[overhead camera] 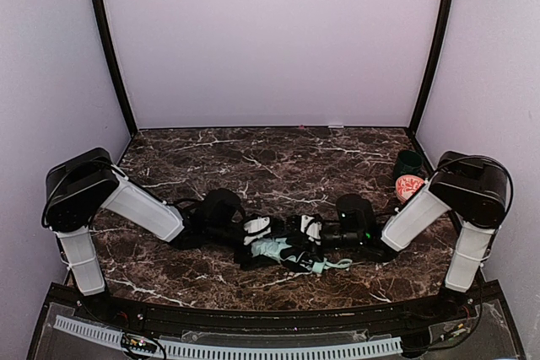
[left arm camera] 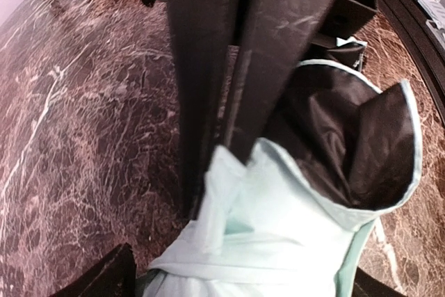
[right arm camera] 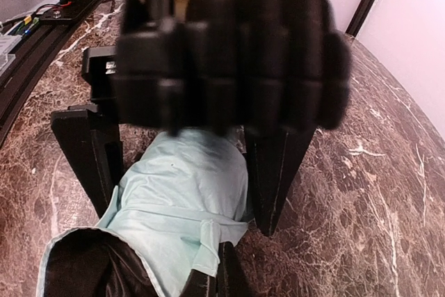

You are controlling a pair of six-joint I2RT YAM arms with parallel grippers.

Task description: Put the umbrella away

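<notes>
- The left gripper [right arm camera: 186,217] stands wide, its two fingers [right arm camera: 87,151] planted on either side of the umbrella [overhead camera: 277,250]. They lie close against the mint fabric, but I cannot tell whether they press on it.
- The right gripper [right arm camera: 217,275] is fully closed, its fingers together. Its tips meet a fold of the canopy between the left fingers. Whether cloth is pinched between them is hidden.
- The two grippers face each other nose to nose over the same short stretch of the bundle.
- The umbrella lies collapsed on the marble table [overhead camera: 278,153], at the near middle between the two arms.
- Part of the canopy is gathered into a pale roll, but a loose flap [left arm camera: 334,137] gapes open and shows its black underside.
- The handle end with its thin cord [overhead camera: 333,265] points toward the right arm.
- A dark green cup [overhead camera: 411,162] and a patterned bowl [overhead camera: 409,185] stand well apart at the far right, clear of the work.
- My judgement is that the step in hand is gathering the canopy into a tight roll, and the strap is not yet fastened.
- The next move probably calls for the left jaws to close and steady the roll. The right gripper would then draw the gaping flap round it.
- The fingers are interleaved, so they need care not to knock together or let the slick fabric spring back.
</notes>
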